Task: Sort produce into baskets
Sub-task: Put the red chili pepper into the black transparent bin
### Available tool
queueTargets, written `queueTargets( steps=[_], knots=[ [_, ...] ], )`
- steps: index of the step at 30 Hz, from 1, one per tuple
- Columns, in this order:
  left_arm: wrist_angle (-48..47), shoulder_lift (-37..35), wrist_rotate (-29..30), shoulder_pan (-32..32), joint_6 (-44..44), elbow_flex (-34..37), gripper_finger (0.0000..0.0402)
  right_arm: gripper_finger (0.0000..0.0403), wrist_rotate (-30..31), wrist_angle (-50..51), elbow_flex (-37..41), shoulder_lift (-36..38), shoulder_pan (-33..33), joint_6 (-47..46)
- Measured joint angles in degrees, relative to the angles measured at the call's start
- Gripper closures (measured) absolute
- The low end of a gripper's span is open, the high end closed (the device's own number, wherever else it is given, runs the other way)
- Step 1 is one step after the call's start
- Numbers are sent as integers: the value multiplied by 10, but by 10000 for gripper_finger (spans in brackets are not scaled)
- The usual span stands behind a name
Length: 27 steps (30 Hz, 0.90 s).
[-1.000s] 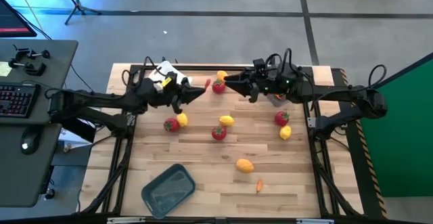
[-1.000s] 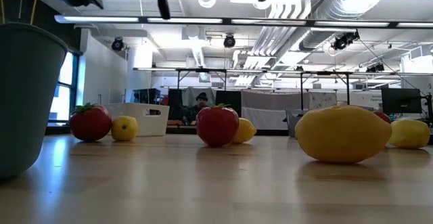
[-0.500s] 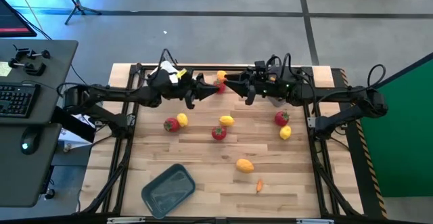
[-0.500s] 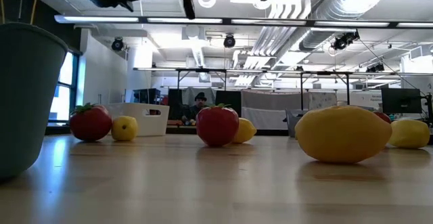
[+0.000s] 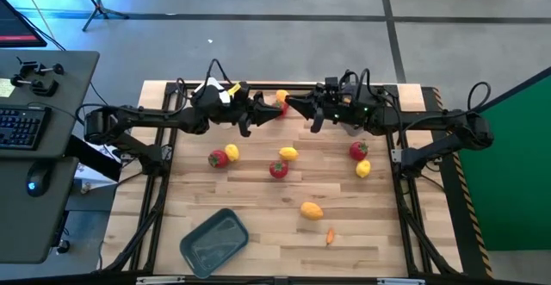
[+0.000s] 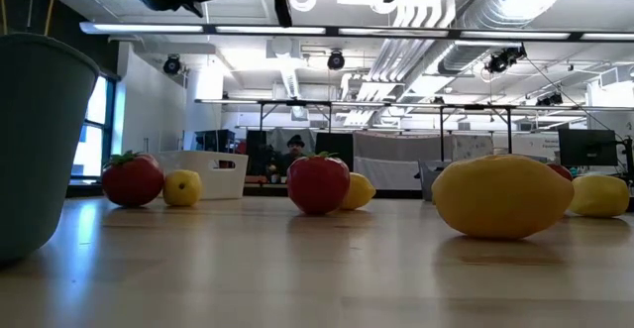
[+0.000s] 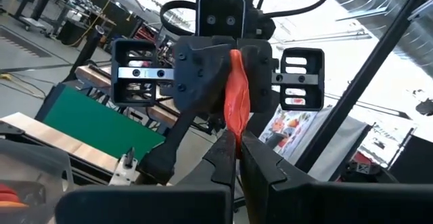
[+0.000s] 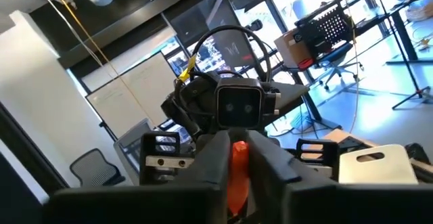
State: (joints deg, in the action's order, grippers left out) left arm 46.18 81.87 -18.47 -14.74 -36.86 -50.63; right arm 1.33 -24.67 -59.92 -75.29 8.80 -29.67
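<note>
Gripping one thin orange-red produce piece (image 7: 237, 95) from both ends: left gripper (image 5: 277, 110) and right gripper (image 5: 289, 104), pinching, meeting mid-air at wooden table's (image 5: 258, 216) far edge.

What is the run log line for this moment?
phase: likely handover | left gripper: shut on orange-red piece | right gripper: shut on it

A desk (image 5: 52, 190) with a keyboard (image 5: 19, 127) stands beside the table (image 5: 258, 225).
</note>
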Motion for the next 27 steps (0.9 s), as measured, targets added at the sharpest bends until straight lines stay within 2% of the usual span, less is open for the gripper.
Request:
queueTargets(
  steps=[2, 6, 11, 16, 21, 27],
  knots=[
    [-7, 0, 9, 0, 0, -1, 400, 394, 6, 1, 0, 0, 0, 5],
    [-16, 0, 17, 0, 23, -1, 388, 385, 14, 4, 0, 0, 5, 2],
    [-50, 0, 9, -2, 33, -1, 354, 398, 16, 6, 0, 4, 24, 21],
    [-102, 0, 5, -2, 56, -1, 324, 398, 16, 57, 0, 24, 64, 48],
    [-129, -2, 9, -2, 92, -1, 320, 398, 19, 192, 0, 57, 132, 83],
    [-143, -3, 57, 1, 162, 8, 350, 398, 88, 474, 0, 55, 237, 159]
  ],
)
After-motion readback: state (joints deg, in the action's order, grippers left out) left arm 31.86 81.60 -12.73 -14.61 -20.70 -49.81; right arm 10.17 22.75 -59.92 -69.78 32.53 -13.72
